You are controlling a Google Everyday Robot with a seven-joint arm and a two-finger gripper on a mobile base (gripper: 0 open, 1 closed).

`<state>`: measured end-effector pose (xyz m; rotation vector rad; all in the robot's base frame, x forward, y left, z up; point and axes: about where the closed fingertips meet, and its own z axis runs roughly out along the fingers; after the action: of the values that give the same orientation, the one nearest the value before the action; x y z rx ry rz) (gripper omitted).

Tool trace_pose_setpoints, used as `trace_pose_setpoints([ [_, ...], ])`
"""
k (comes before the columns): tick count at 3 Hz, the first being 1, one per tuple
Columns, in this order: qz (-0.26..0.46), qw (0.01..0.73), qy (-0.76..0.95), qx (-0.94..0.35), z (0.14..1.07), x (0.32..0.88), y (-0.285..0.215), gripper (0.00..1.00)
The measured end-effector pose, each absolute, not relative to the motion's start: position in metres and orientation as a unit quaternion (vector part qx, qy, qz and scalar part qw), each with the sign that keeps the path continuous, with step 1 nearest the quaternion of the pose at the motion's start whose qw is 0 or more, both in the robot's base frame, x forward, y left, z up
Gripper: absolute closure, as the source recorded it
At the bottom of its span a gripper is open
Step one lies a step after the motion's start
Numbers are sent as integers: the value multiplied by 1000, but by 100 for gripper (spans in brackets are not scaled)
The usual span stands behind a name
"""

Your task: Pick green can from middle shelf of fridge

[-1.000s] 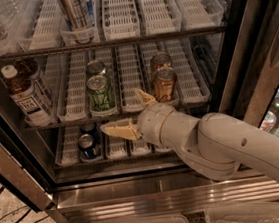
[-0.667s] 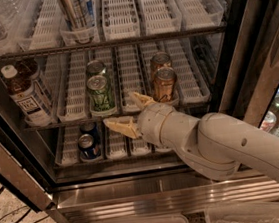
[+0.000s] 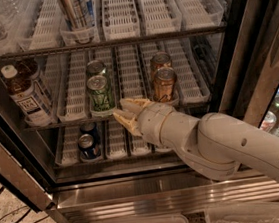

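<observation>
The end effector [image 3: 128, 111], fingers spread, is hovering just beside the green can [image 3: 100, 93] on the middle shelf [image 3: 73, 93]; nothing is being gripped yet.

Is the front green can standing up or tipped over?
Upright: the green can stands lid up on the middle shelf. The open gripper sits beside its base, not holding it.
</observation>
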<state>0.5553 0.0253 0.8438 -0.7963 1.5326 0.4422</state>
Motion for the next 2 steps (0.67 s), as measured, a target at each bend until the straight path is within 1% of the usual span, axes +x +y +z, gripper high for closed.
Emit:
trace_pose_setpoints([
  [1, 194, 628, 667, -349, 845, 557, 27, 41],
  [2, 198, 624, 668, -354, 843, 560, 31, 22],
])
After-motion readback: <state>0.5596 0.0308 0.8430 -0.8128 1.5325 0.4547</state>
